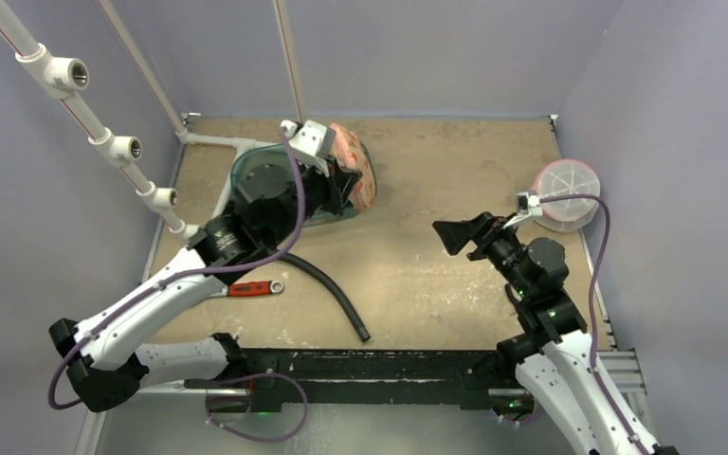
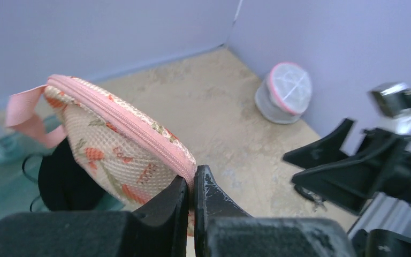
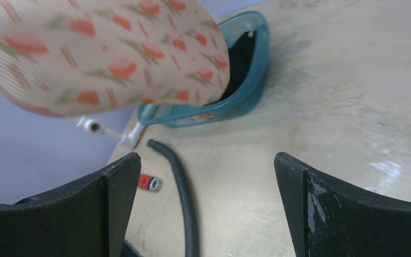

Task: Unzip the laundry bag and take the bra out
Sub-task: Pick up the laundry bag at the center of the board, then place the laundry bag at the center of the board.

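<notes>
— How many bags are there?
— Two. The pink mesh laundry bag with an orange flower print [image 2: 112, 144] hangs at about 11 o'clock from the middle of the tan table [image 1: 436, 171]. Its pink zip [image 2: 134, 128] is closed along the stretch that shows. A round white mesh bag with pink trim [image 1: 566, 194] sits at 3 o'clock, by the wall.
— And the two claws?
— The left gripper [image 2: 192, 179] pinches the flowered bag's zip edge, fingers nearly together. The right gripper [image 3: 206, 160] is spread wide, holding nothing, well apart from that bag.
— Anything else?
— One teal plastic tub [image 3: 257, 69] at 10 o'clock, just beside the held bag, with something black inside, possibly fabric. One black ribbed hose [image 1: 336, 294] at 7 o'clock, one red-handled wrench [image 1: 251, 287] at 8 o'clock
</notes>
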{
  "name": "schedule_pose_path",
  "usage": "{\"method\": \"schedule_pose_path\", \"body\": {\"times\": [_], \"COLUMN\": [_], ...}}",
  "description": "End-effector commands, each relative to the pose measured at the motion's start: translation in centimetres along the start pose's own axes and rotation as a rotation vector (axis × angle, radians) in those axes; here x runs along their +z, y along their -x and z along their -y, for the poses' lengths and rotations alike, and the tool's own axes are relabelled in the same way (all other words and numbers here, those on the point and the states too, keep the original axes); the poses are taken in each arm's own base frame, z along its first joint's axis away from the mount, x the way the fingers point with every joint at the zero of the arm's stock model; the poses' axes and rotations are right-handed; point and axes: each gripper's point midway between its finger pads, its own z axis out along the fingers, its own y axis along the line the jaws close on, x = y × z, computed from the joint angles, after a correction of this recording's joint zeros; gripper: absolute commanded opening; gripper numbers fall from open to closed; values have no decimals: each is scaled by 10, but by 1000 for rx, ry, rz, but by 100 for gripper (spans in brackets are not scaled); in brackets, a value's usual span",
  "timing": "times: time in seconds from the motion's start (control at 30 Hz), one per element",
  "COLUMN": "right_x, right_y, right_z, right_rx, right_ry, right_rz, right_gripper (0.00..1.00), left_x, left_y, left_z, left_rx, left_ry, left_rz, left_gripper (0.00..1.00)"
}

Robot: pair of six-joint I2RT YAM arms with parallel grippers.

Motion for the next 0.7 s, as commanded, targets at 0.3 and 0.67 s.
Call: {"method": "schedule_pose_path", "body": {"times": [0.3, 0.67], "right_x": [-27, -37], "right_y": [3, 70], "right_z": [-95, -86], "right_rx": [368, -19], "right_ry": [700, 362], "right_rz": [-30, 216], "right_gripper": [98, 98], "left_x": [-85, -73], "left_y": [108, 39], "left_z": [71, 144], "left_rx": [157, 90], "left_ry": [-429, -897], "left_rz": [203, 13], "left_gripper": [0, 0]}}
